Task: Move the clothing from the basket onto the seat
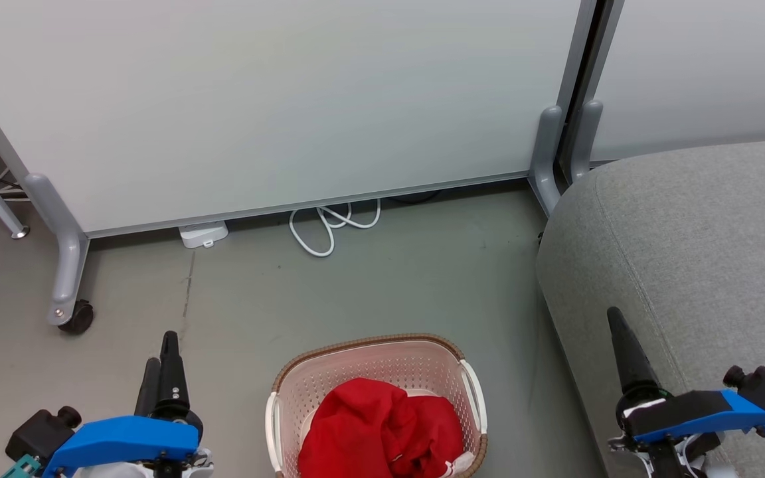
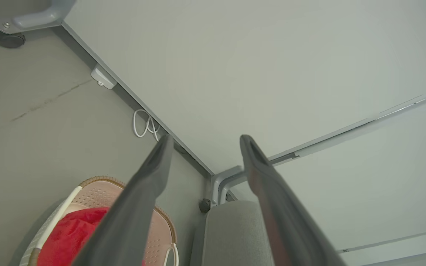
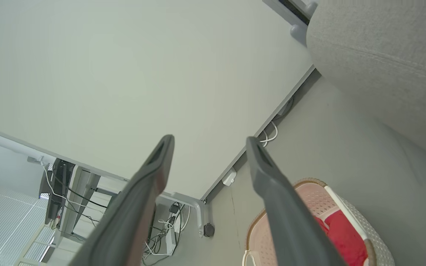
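Both jaws agape, empty, pointing forward, flanking basket with clothing.

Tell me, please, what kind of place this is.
Probably an office or lab corner rather than a home: pale partition panels on wheeled metal feet, a white cable loose on the bare grey floor, and more cables behind the panels.
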`<state>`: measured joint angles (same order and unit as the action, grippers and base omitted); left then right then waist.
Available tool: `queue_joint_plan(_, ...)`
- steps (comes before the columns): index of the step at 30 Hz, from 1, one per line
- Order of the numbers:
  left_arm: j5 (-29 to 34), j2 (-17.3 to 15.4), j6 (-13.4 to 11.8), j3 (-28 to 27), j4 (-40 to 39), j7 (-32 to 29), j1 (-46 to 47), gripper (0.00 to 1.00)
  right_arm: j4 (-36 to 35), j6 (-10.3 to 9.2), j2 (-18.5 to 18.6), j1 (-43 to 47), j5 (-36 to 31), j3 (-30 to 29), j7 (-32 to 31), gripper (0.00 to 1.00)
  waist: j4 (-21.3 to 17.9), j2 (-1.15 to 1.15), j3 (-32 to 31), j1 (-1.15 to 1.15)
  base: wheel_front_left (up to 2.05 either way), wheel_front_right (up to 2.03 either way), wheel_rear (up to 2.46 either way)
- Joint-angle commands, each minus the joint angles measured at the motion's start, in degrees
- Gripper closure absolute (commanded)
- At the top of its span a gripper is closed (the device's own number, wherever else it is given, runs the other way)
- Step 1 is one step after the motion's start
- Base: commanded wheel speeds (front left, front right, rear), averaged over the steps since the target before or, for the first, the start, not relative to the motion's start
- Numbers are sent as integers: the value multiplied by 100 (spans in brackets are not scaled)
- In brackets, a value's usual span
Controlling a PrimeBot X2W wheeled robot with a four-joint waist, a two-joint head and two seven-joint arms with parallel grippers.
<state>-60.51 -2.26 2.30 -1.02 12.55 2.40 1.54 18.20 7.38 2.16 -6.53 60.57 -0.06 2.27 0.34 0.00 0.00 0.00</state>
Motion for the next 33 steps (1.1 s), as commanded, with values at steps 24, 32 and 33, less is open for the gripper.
queue_joint_plan(24,2314,-65,-54,291,-76,479,-18,0,44,9,59,-222,-2093,206,485,0,20,0,-36,0,0,0,0)
queue_joint_plan(32,2844,-67,-73,361,-45,605,-25,0,103,11,65,-246,-2609,236,612,0,25,0,-44,0,0,0,0)
queue_joint_plan(33,2909,-67,-77,370,-43,618,-30,0,111,11,65,-247,-2665,239,630,0,25,0,-45,0,0,0,0)
